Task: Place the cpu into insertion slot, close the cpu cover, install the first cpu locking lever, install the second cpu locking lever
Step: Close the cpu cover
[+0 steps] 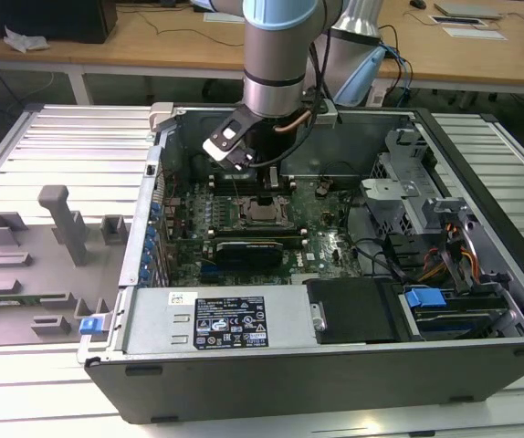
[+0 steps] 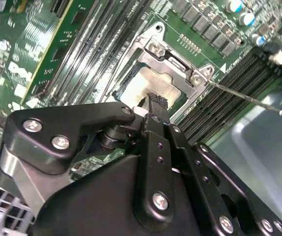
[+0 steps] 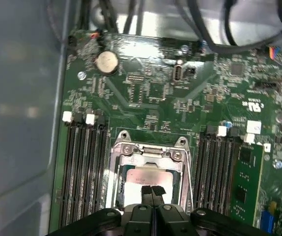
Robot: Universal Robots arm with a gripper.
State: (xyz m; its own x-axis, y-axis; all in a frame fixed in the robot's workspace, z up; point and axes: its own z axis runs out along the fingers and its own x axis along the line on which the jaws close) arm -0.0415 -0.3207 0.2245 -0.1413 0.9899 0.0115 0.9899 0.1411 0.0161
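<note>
Silver-grey w/ a pale, washed-out top: that's the cpu (image 3: 148, 176) in the first wrist view, a flat square lying level in the slot (image 3: 123, 171), whose dark inner edge shows just beside it. The cover (image 3: 150, 151) is down over it, a thin metal frame w/ the cpu showing thru its square window and two screws along one side.

In the second wrist view the same cpu (image 2: 150, 82) shows bright under the cover (image 2: 196, 80). A thin metal lever (image 2: 249, 100) runs out from the frame's corner, slanting across the memory slots (image 2: 214, 110) (I can't tell whether it's latched or free).

The slot sits mid-board, btwn two banks of black memory slots on the green board (image 3: 146, 93), inside the open case (image 1: 335, 383).

In the exterior view the arm (image 1: 276, 55) comes down near-vertical into the case, w/ the gripper (image 1: 264, 185) pointing down at the slot. In the first wrist view I see the gripper (image 3: 152, 191) w/ its two fingers pressed together and nothing btwn them. The tips are right over one edge of the cpu; I can't tell if they touch it or hover just above. In the second wrist view a black fingertip (image 2: 155, 105) stands in front of the cpu, partly hiding it.
</note>
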